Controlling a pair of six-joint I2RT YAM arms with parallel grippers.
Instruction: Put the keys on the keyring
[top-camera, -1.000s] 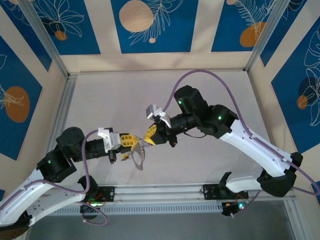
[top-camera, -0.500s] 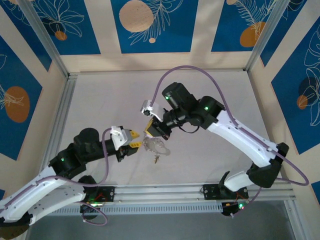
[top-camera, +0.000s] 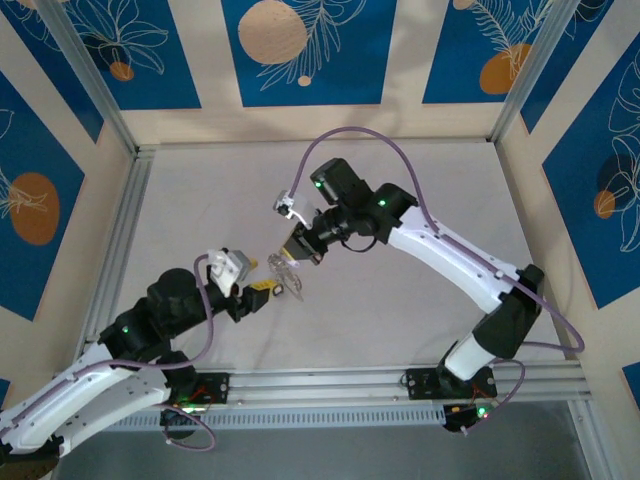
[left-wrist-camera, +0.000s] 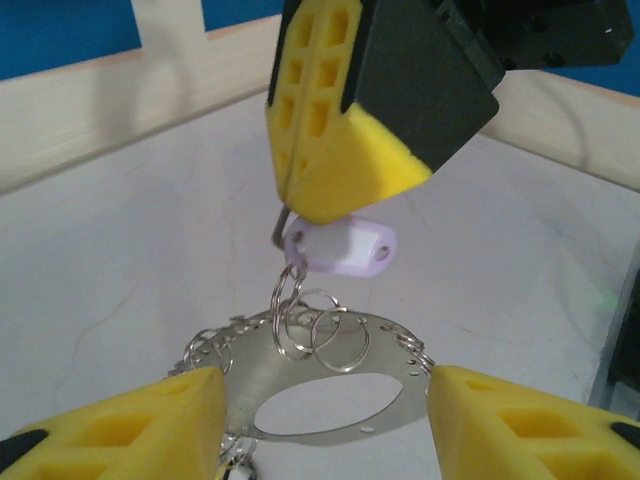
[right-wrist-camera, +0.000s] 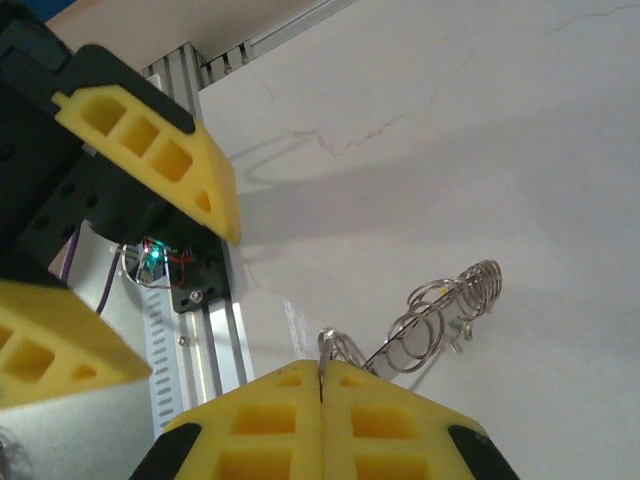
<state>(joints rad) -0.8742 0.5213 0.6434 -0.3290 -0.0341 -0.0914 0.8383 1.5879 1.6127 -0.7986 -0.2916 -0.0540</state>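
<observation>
Since a second ago, we log the left gripper (left-wrist-camera: 320, 420) let go and half spread, its fingers either side of the keyring (left-wrist-camera: 238, 395), gripping nothing. The right gripper (left-wrist-camera: 286, 200) has shifted left in the top view and is clamped tight on a wire link (left-wrist-camera: 282, 226).

- Keyring: one, dangling at lower centre.
- Keys: one lilac key (left-wrist-camera: 340, 248) tag; keys themselves not made out.
- Wire rings (left-wrist-camera: 312, 325): many.
- Risk: thin pinch slips, everything drops.

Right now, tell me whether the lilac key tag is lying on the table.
No: the lilac key tag hangs in the air just under the shut right jaws, with the keyring dangling below it.
</observation>
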